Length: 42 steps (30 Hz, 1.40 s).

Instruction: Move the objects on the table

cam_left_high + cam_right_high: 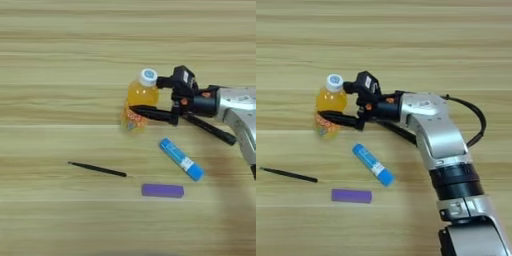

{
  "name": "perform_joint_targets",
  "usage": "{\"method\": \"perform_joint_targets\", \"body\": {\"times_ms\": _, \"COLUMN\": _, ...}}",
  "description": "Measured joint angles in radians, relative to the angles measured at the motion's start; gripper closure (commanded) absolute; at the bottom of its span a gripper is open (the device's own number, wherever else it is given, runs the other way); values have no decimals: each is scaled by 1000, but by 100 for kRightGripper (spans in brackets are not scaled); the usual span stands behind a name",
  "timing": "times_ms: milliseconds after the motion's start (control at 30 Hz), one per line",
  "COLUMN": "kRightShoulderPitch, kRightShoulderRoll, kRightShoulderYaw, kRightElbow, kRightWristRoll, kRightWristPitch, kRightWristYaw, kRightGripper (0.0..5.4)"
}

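One orange-drink bottle (136, 102) with a white cap is counted. One blue tube (181, 159) is noted, one purple bar (162, 190), one thin black stick (97, 169). One silver arm (436, 135) is seen on one table (60, 60). Four loose items in all.

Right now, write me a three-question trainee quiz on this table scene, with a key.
1. True or false: the orange-drink bottle lies flat on the table.
2. Which thing lies nearest the bottom edge of the left eye view? A) the blue tube B) the purple bar C) the thin black stick
3. Fill in: the right gripper meets the bottle from the picture's ____ side.

Key
1. False. It is held upright, white cap on top.
2. B. The bar lies below both the tube and the stick.
3. Right. One black finger reaches across the bottle's front, low on its body; the gripper's upper part sits beside the cap.
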Motion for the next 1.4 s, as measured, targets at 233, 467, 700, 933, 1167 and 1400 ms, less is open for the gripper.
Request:
{"method": "perform_joint_targets", "body": {"times_ms": 233, "kRightShoulderPitch": 39, "kRightShoulderRoll": 16, "kRightShoulderYaw": 53, "kRightElbow": -13, "kRightWristRoll": -7, "kRightWristPitch": 15, "kRightWristYaw": 9, "kRightGripper": 178}}
{"method": "perform_joint_targets", "body": {"times_ms": 467, "kRightShoulderPitch": 43, "kRightShoulderRoll": 17, "kRightShoulderYaw": 78, "kRightElbow": -7, "kRightWristRoll": -19, "kRightWristPitch": 13, "kRightWristYaw": 9, "kRightGripper": 178}}
{"method": "perform_joint_targets", "body": {"times_ms": 700, "kRightShoulderPitch": 55, "kRightShoulderRoll": 20, "kRightShoulderYaw": 90, "kRightElbow": 13, "kRightWristRoll": -42, "kRightWristPitch": -6, "kRightWristYaw": 8, "kRightGripper": 178}}
{"method": "perform_joint_targets", "body": {"times_ms": 933, "kRightShoulderPitch": 56, "kRightShoulderRoll": 23, "kRightShoulderYaw": 102, "kRightElbow": 15, "kRightWristRoll": -46, "kRightWristPitch": -28, "kRightWristYaw": 10, "kRightGripper": 178}}
{"method": "perform_joint_targets", "body": {"times_ms": 1167, "kRightShoulderPitch": 57, "kRightShoulderRoll": 23, "kRightShoulderYaw": 109, "kRightElbow": 21, "kRightWristRoll": -46, "kRightWristPitch": -51, "kRightWristYaw": 13, "kRightGripper": 142}}
{"method": "perform_joint_targets", "body": {"times_ms": 1400, "kRightShoulderPitch": 66, "kRightShoulderRoll": 24, "kRightShoulderYaw": 117, "kRightElbow": 26, "kRightWristRoll": -46, "kRightWristPitch": -53, "kRightWristYaw": 23, "kRightGripper": 68}}
